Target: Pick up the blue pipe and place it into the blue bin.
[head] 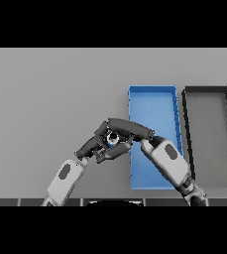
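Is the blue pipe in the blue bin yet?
No. The blue pipe is between the left hand and right hand, over the table left of the blue bin.

Plain grey table [45, 89] filling the view, even flat light, no walls visible

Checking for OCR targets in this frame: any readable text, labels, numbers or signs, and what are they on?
None readable.
blue bin: plain walls, no label.
dark bin: no marking.
blue pipe: mostly hidden between the hands, no text shows.
left hand and right hand: no print visible.
grey table: bare surface, no sign.
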Robot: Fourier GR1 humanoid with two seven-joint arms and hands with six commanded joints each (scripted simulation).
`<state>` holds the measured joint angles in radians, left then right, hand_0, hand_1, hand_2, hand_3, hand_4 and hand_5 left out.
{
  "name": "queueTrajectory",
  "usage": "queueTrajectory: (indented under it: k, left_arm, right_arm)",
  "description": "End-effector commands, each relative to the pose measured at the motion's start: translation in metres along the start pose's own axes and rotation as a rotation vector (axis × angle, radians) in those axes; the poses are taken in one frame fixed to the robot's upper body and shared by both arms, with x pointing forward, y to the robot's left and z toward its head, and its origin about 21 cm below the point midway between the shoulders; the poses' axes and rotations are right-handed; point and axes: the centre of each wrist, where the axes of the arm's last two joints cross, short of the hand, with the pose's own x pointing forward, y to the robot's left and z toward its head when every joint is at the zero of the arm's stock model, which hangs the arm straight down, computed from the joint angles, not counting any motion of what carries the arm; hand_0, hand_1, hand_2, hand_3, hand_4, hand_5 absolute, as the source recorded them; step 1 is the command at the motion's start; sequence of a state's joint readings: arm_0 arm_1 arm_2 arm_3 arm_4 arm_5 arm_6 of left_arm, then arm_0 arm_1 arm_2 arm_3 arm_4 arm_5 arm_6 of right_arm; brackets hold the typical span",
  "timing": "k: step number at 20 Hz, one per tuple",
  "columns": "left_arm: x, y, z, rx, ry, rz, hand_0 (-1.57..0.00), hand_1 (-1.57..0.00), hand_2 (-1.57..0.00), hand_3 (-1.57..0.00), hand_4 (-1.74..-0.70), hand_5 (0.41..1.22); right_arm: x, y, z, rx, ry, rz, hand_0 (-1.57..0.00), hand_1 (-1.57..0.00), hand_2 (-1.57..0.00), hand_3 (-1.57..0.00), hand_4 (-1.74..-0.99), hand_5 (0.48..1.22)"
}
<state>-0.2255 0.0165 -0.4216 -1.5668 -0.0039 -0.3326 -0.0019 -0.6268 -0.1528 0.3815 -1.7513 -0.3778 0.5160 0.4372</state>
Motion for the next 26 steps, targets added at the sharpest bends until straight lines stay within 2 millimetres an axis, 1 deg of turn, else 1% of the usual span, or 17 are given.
queueTrajectory:
  k: [1,3,5,6,7,8,10,11,12,13,14,15,17,19,22,24,26]
  left_arm:
    - [0.0,-0.001,-0.002,-0.003,-0.015,0.013,-1.57,-1.57,-1.57,-1.5,-1.7,1.221]
    - [0.001,0.001,0.0,-0.005,-0.021,0.014,-1.57,-1.57,-1.57,-1.46,-1.71,1.221]
    - [0.0,0.001,-0.001,-0.009,-0.011,0.007,-1.57,-1.57,-1.57,-1.44,-1.72,1.221]
    - [0.002,0.0,-0.002,-0.009,-0.019,0.005,-1.57,-1.57,-1.57,-1.44,-1.73,1.221]
    - [0.003,-0.002,-0.004,-0.003,-0.012,0.0,-1.57,-1.57,-1.57,-1.43,-1.73,1.221]
    - [0.003,-0.001,0.001,0.003,-0.002,-0.005,-1.57,-1.57,-1.57,-1.43,-1.73,1.221]
    - [0.005,0.002,-0.002,0.005,-0.021,-0.022,-1.57,-1.57,-1.57,-1.42,-1.73,1.221]
    - [0.004,0.004,0.0,0.013,-0.025,-0.034,-1.57,-1.57,-1.57,-1.42,-1.73,1.221]
    - [0.005,0.002,0.0,0.033,-0.043,-0.059,-1.57,-1.57,-1.57,-1.45,-1.72,1.221]
    - [0.006,0.003,0.002,0.045,-0.032,-0.089,-1.46,-1.34,-1.29,-1.17,-1.6,1.221]
    - [0.005,0.006,0.002,0.016,-0.019,-0.097,-1.17,-1.07,-1.03,-0.93,-1.47,1.221]
    - [0.006,0.008,0.003,-0.02,-0.016,-0.1,-0.94,-0.86,-0.83,-0.75,-1.37,1.221]
    - [0.005,0.009,0.006,-0.052,0.015,-0.124,-0.6,-0.55,-0.53,-0.48,-1.21,1.221]
    - [0.005,0.007,0.007,-0.055,0.036,-0.145,-0.38,-0.35,-0.34,-0.3,-1.08,1.029]
    - [0.004,0.009,0.007,-0.031,0.075,-0.122,-0.2,-0.18,-0.17,-0.16,-1.0,0.77]
    - [0.004,0.011,0.006,-0.027,0.095,-0.1,-0.12,-0.11,-0.11,-0.1,-0.97,0.647]
    - [0.007,0.011,0.005,-0.017,0.085,-0.095,-0.08,-0.07,-0.07,-0.06,-0.97,0.567]
  right_arm:
    - [0.0,0.002,-0.004,0.006,-0.007,0.002,-1.34,-1.34,-1.35,-1.19,-1.628,0.856]
    - [0.0,0.004,-0.005,0.005,-0.021,0.021,-1.43,-1.43,-1.43,-1.3,-1.665,0.987]
    - [-0.004,0.008,-0.005,0.005,-0.047,0.038,-1.48,-1.48,-1.48,-1.4,-1.692,1.071]
    - [-0.002,0.008,-0.002,0.008,-0.062,0.039,-1.5,-1.5,-1.5,-1.43,-1.702,1.101]
    - [-0.004,0.008,-0.006,0.006,-0.071,0.034,-1.51,-1.51,-1.51,-1.46,-1.71,1.125]
    - [-0.006,0.008,-0.005,-0.001,-0.08,0.016,-1.52,-1.52,-1.53,-1.48,-1.716,1.144]
    - [-0.005,0.016,-0.007,-0.023,-0.105,0.001,-1.54,-1.54,-1.54,-1.52,-1.725,1.172]
    - [-0.004,0.013,-0.003,-0.042,-0.111,0.002,-1.55,-1.55,-1.55,-1.53,-1.728,1.182]
    - [-0.002,0.014,-0.005,-0.045,-0.107,0.01,-1.55,-1.55,-1.55,-1.54,-1.731,1.19]
    - [0.0,0.012,-0.006,-0.055,-0.099,0.02,-1.56,-1.56,-1.56,-1.54,-1.733,1.196]
    - [-0.001,0.015,-0.006,-0.061,-0.094,0.023,-1.56,-1.56,-1.56,-1.55,-1.734,1.201]
    - [0.0,0.018,-0.006,-0.063,-0.096,0.012,-1.56,-1.56,-1.56,-1.55,-1.736,1.205]
    - [-0.002,0.016,-0.005,-0.068,-0.071,0.005,-1.56,-1.56,-1.56,-1.56,-1.738,1.211]
    - [0.002,0.019,-0.005,-0.063,-0.046,0.025,-1.57,-1.57,-1.57,-1.56,-1.739,1.214]
    - [0.002,0.014,-0.008,-0.08,-0.045,0.047,-1.57,-1.57,-1.57,-1.57,-1.74,1.218]
    - [-0.002,0.016,-0.007,-0.077,-0.041,0.043,-1.57,-1.57,-1.57,-1.57,-1.74,1.219]
    - [0.001,0.017,-0.006,-0.073,-0.054,0.016,-1.57,-1.57,-1.57,-1.57,-1.741,1.22]
